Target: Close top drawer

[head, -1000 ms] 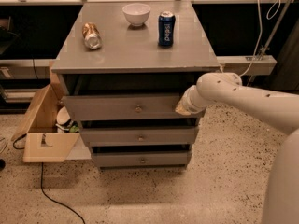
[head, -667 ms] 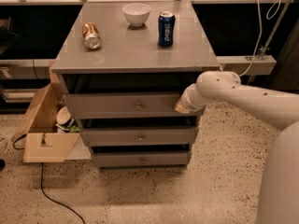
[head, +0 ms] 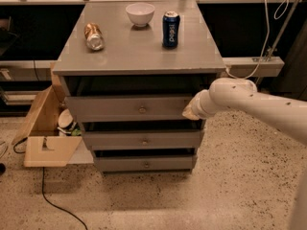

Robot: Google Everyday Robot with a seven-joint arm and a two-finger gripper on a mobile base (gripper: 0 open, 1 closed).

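Observation:
The top drawer (head: 115, 107) is the uppermost grey front of the cabinet, with a small round knob (head: 142, 110) at its centre. It stands slightly out from the cabinet, with a dark gap above it under the cabinet top (head: 139, 47). My gripper (head: 189, 111) is at the end of the white arm that reaches in from the right. It sits against the right end of the top drawer's front. The two other grey drawer fronts lie below it.
A white bowl (head: 140, 13), a blue can (head: 171, 28) standing and a brown can (head: 94, 36) lying on its side are on the cabinet top. An open cardboard box (head: 43, 128) sits on the floor to the left. A black cable (head: 53, 200) trails across the speckled floor.
The gripper stays at the right end of the top drawer's front. I see no clear movement of the drawer, but the arm has shifted.

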